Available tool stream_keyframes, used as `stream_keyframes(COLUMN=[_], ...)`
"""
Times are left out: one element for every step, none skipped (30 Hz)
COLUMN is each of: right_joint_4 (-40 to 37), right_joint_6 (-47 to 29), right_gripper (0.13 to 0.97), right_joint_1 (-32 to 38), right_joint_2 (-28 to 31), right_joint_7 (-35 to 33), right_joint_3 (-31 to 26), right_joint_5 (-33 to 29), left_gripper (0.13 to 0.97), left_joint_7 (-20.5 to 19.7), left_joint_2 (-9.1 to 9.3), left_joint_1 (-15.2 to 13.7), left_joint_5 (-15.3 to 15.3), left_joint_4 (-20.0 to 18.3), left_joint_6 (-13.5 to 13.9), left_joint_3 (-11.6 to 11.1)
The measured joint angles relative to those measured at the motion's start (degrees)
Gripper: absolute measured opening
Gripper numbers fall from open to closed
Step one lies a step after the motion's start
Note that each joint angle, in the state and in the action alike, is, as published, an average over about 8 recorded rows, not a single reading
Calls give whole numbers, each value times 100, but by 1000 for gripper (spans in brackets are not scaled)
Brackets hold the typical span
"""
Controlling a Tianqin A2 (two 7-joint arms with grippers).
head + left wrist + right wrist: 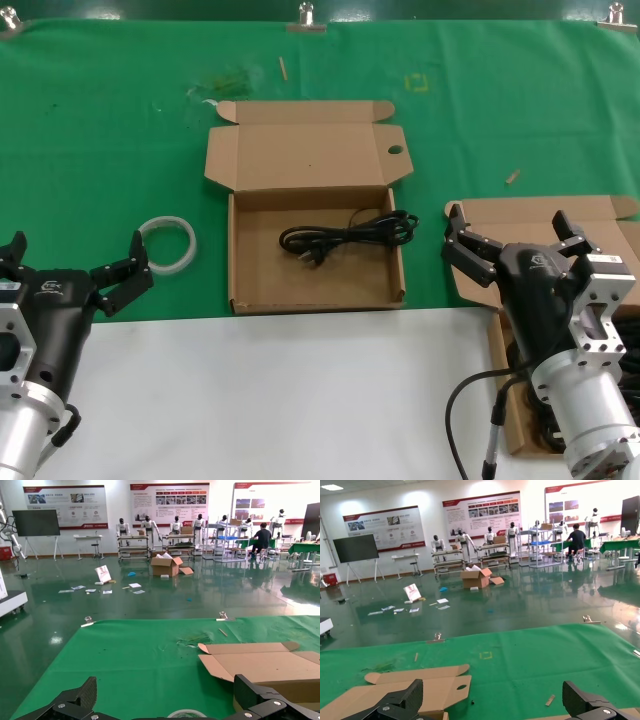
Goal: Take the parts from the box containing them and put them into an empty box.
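Holed box point(316, 240): frame centre, shallow brown cardboard, lid hinged back.
Cord point(348, 235): thin, black, loosely bundled, plug at one end, lying inside the holed box.
Second box point(540, 215): lower right, cardboard, mostly hidden.
Left gripper point(75, 268): lower left, fingers spread, empty.
Right gripper point(510, 232): over the second box, fingers spread, empty.
Tape ring point(167, 244): white, on green cloth.

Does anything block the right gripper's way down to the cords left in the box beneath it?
Nothing visible does: the open right gripper hangs above the right box, whose lid is folded back; its cords are mostly hidden by the arm.

A green-covered table point(120, 120) carries two cardboard boxes point(240, 270) point(470, 225) and a white tape ring point(168, 244).
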Motion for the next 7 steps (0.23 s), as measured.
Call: stream_keyframes(right_joint_4=[0,0,0,0,0,0,0], right_joint_6=[0,0,0,0,0,0,0], right_gripper=[966,966,966,966,966,966,966], right_joint_1=[0,0,0,0,0,0,0], right_joint_2=[0,0,0,0,0,0,0], right_joint_7=[0,0,0,0,0,0,0], right_joint_3=[0,0,0,0,0,0,0], right_joint_5=[0,0,0,0,0,0,0], left_gripper=[965,965,965,965,965,965,965], left_joint_7=[0,0,0,0,0,0,0], left_joint_2=[0,0,0,0,0,0,0], left_joint_1=[0,0,0,0,0,0,0], left_joint_5=[0,0,0,0,0,0,0], left_joint_4=[0,0,0,0,0,0,0], left_joint_6=[0,0,0,0,0,0,0], left_joint_3=[0,0,0,0,0,0,0])
